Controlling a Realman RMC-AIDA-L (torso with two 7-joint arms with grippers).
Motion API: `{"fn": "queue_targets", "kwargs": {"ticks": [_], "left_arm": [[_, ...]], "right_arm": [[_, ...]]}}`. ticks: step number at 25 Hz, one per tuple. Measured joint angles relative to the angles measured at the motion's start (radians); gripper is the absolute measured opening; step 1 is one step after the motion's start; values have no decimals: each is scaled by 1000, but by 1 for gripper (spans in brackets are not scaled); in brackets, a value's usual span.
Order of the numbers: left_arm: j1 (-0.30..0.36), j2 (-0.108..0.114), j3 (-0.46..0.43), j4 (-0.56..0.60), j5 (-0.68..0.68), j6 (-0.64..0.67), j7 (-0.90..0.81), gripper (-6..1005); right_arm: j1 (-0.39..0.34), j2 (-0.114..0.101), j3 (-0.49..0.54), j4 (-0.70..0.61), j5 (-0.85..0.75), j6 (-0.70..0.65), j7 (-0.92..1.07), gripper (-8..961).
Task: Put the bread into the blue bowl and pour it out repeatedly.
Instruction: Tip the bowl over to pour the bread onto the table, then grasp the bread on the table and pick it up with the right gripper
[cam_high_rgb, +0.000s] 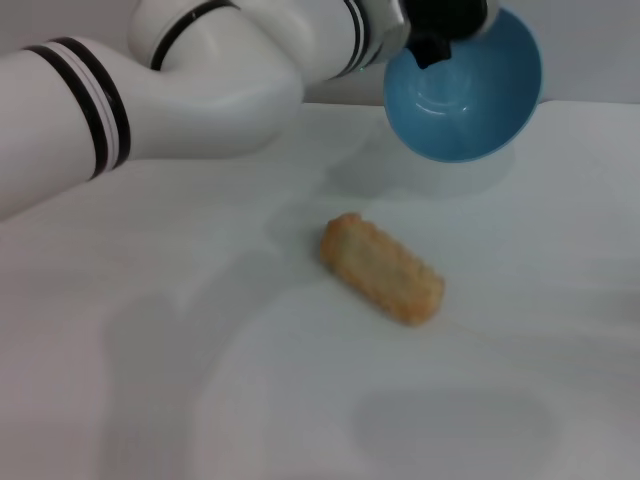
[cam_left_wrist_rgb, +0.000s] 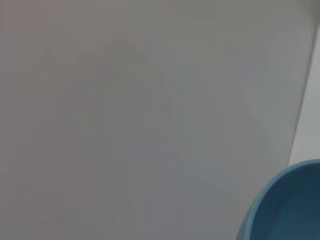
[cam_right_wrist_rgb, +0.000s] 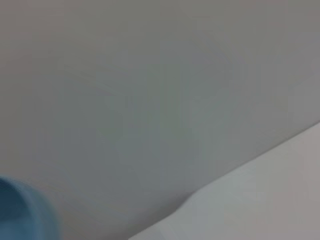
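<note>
Overhead, blue bowl (cam_high_rgb: 463, 92) tipped and empty, gripped at rim by left gripper (cam_high_rgb: 437, 40) (jaws pinching its rim). Bread (cam_high_rgb: 381, 268) lying on table (cam_high_rgb: 150, 330), near bowl. Next: level bowl and set down gently before reloading.

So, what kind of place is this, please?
Probably a robot test bench, not a real kitchen: a plain white table, a toy-like bread lying alone on it, and the left gripper holding the blue bowl tipped in the air.
</note>
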Motion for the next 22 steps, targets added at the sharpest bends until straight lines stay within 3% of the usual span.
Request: {"fn": "queue_targets", "kwargs": {"ticks": [6,10,13,14,22], "left_arm": [[72,1,-78,86,-7,48,-170,0],[133,4,-106,150,-77,49,-214,0],[157,5,-112,158,-114,51,-215,0],[170,5,-113,157,-134,51,-215,0],[212,5,-105,157,-193,54,-216,-1]], "right_arm": [[40,-14,-88,-52,-84,-95,217,517],[125,-26,-183,-72,-196,-110,399,518],[185,-17,-227,-69,-222,-96,435,518],[235,-8,-274,-61,-241,-52,474,518],[408,5,-500,16,-396,170,691,518]]}}
